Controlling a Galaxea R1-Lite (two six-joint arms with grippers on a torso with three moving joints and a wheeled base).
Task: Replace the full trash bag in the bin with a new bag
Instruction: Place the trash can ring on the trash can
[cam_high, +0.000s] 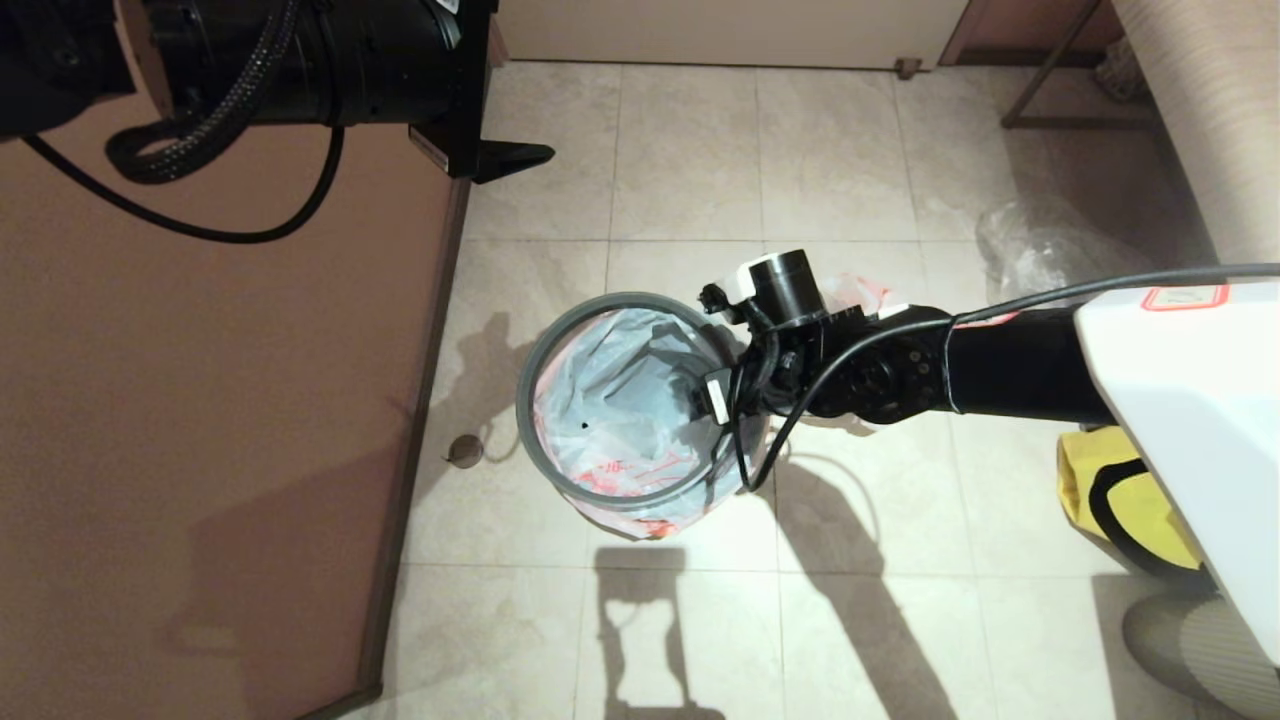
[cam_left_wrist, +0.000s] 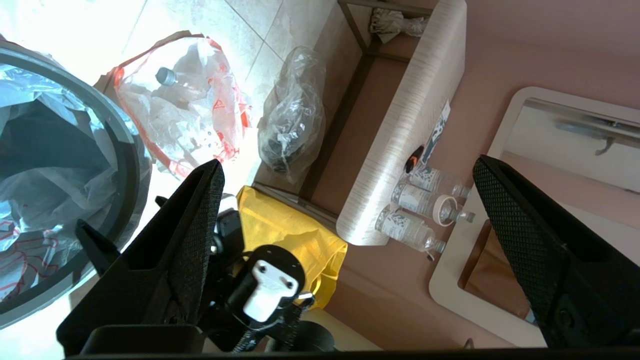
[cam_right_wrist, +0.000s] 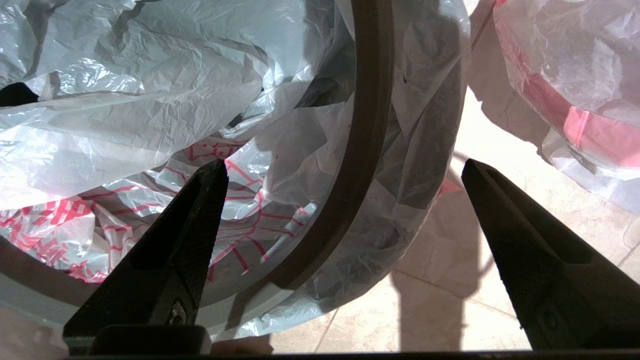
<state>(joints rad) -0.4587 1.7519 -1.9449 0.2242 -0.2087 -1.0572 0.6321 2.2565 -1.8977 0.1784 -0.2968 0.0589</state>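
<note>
Both arms are black, with loose black cables; the right arm (cam_high: 1000, 375) joins a white shell. Each pincer (cam_right_wrist: 345, 210) has wedge-shaped black fingers (cam_left_wrist: 530, 240) with cross-hatched pads.

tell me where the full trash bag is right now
The full trash bag sits on the tiled floor just beyond the bin, next to a clear bag; in the head view the right arm mostly hides it.

A clear plastic bag (cam_left_wrist: 292, 112) with dark contents lies on the tiled floor (cam_high: 690, 160) beside a yellow bag (cam_left_wrist: 287, 235). Three water bottles (cam_left_wrist: 422, 207) stand on a shelf.
</note>
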